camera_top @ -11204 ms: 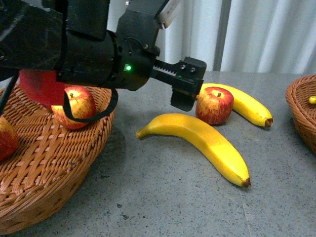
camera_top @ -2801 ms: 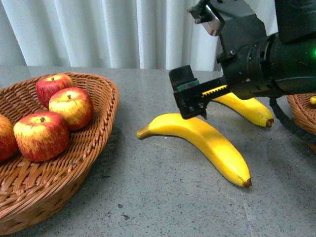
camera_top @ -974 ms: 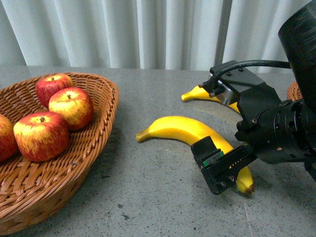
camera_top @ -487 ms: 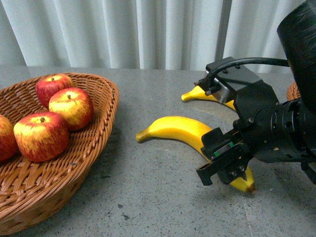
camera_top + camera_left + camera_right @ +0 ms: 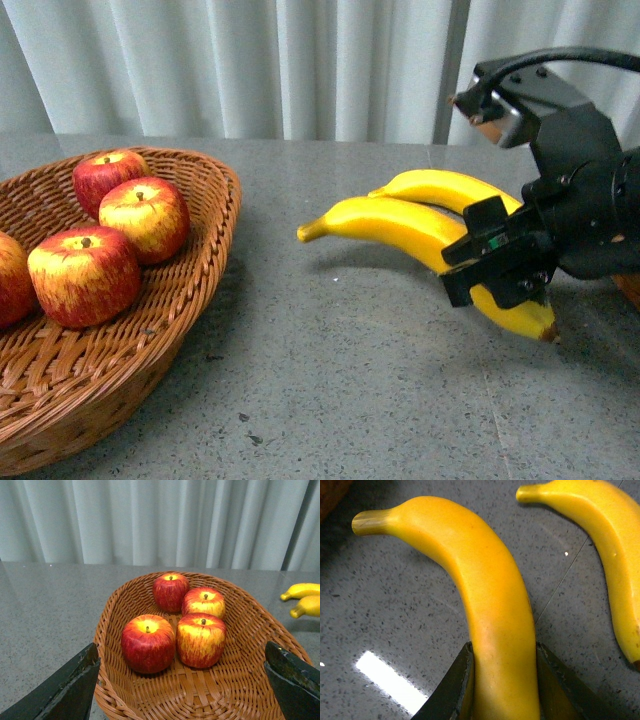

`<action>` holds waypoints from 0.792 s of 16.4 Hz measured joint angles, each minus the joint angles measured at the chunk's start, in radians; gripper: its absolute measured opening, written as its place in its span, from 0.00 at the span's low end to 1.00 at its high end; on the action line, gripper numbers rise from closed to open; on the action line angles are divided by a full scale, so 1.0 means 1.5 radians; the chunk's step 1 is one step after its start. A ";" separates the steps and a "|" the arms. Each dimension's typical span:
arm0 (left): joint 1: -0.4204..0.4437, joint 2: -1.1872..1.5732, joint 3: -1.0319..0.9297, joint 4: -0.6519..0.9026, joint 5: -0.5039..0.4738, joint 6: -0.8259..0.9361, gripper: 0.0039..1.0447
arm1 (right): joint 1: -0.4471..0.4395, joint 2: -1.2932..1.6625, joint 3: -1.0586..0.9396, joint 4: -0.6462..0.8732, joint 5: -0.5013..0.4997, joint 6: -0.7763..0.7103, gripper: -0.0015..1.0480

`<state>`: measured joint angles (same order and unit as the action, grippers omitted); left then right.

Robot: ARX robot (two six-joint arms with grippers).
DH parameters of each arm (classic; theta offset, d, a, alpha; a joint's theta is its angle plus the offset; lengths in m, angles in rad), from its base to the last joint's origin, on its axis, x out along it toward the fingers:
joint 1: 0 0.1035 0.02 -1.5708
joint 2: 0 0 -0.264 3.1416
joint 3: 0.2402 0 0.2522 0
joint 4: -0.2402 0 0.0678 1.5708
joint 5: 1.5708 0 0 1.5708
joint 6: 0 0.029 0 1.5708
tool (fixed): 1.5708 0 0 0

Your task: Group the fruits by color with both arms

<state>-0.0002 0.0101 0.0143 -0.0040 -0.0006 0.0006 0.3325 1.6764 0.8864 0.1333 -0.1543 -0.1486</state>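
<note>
My right gripper (image 5: 497, 265) is shut on a long yellow banana (image 5: 400, 225) and holds it above the grey table, stem end to the left. In the right wrist view the banana (image 5: 490, 605) sits tight between both fingers (image 5: 457, 690). A second banana (image 5: 440, 185) lies on the table just behind it and shows beside the held one as banana (image 5: 605, 540). Several red-and-yellow apples (image 5: 84, 275) rest in the wicker basket (image 5: 205, 250) at the left. My left gripper (image 5: 182, 690) is open and faces that basket (image 5: 250, 630), back from the apples (image 5: 201, 639), holding nothing.
White curtains hang behind the table. The basket's rim (image 5: 107, 630) rises between the apples and the bare grey tabletop (image 5: 340, 380). A sliver of another wicker basket (image 5: 630, 288) shows at the right edge behind the right arm.
The right gripper came down over the near banana, shut on it and lifted it up and to the right. Earlier the left arm left the front view, and the apple beside the bananas is gone.
</note>
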 joint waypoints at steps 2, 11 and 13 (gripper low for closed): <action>0.000 0.000 0.000 0.000 0.000 0.000 0.94 | -0.018 -0.021 0.012 -0.002 -0.021 0.017 0.28; 0.000 0.000 0.000 0.000 0.000 0.000 0.94 | -0.406 -0.169 -0.073 0.084 -0.187 -0.014 0.28; 0.000 0.000 0.000 0.000 0.000 0.000 0.94 | -0.462 -0.181 -0.116 0.083 -0.214 -0.049 0.28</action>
<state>-0.0002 0.0101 0.0143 -0.0036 -0.0002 0.0002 -0.3599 1.4044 0.7124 0.2577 -0.4755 -0.2218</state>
